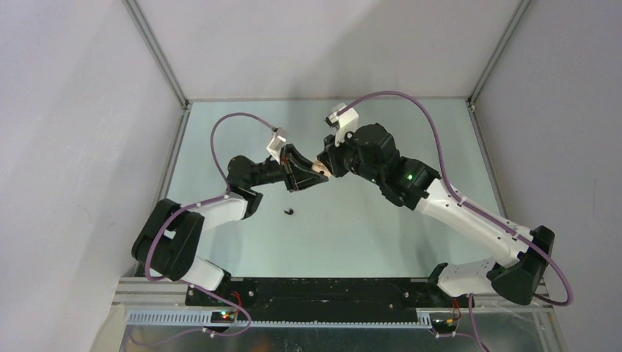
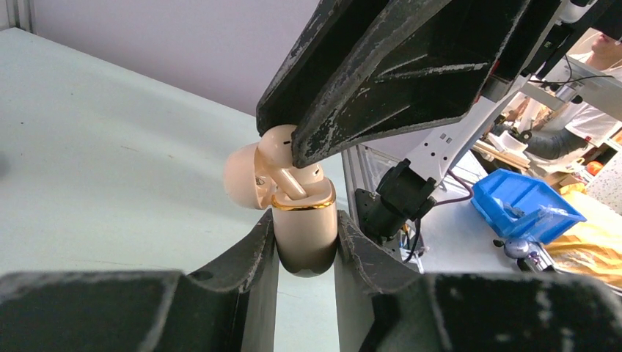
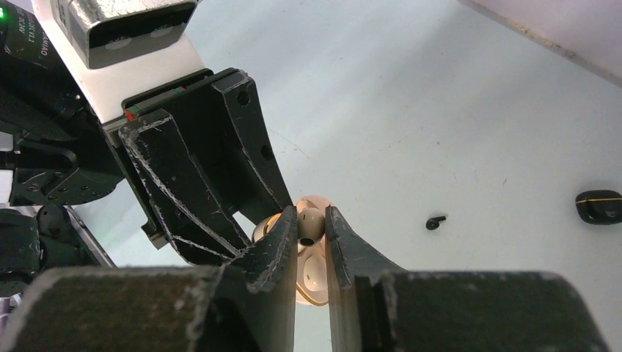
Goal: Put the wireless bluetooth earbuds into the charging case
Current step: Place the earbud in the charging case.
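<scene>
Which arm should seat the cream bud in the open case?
Right. The right gripper pinches the cream earbud right at the mouth of the open case; the left gripper is shut on the case, only steadying it.

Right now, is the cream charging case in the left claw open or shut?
Open. The lid is swung back off the gold rim of the case, and a cream earbud pokes into the opening.

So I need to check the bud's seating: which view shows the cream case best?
Left wrist view: the cream case sits open in the left end effector, gold rim and a bud clear. The right wrist view shows only a sliver of it; the top view a cream speck.
</scene>
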Motion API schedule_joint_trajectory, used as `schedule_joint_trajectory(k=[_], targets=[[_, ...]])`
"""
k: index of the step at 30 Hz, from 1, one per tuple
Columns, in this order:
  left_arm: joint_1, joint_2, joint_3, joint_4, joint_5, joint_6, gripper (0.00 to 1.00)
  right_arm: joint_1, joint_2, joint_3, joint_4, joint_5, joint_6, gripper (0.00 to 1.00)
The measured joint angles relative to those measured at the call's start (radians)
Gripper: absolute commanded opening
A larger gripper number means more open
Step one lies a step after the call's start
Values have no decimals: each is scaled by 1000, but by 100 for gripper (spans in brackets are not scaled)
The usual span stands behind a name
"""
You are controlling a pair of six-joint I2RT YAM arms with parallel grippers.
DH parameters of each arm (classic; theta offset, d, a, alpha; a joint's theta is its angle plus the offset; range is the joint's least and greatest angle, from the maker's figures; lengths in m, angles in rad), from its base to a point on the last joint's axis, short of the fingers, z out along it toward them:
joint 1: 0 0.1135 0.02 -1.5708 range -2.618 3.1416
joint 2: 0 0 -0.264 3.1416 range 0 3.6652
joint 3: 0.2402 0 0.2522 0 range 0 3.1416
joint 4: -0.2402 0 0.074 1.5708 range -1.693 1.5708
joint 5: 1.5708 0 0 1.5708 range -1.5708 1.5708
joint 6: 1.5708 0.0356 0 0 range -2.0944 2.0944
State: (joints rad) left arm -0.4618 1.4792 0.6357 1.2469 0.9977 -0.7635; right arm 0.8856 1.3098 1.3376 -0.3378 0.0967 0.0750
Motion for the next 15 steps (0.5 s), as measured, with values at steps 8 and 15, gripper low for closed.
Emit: schedule_joint_trajectory(k=[8,15], targets=[[-1,0,0,0,-1,16,1,-18,14,55,-50,-5,3,19],[-1,-1,0,0,-1,16,1,-23,15,103,-63,-9,3,19]])
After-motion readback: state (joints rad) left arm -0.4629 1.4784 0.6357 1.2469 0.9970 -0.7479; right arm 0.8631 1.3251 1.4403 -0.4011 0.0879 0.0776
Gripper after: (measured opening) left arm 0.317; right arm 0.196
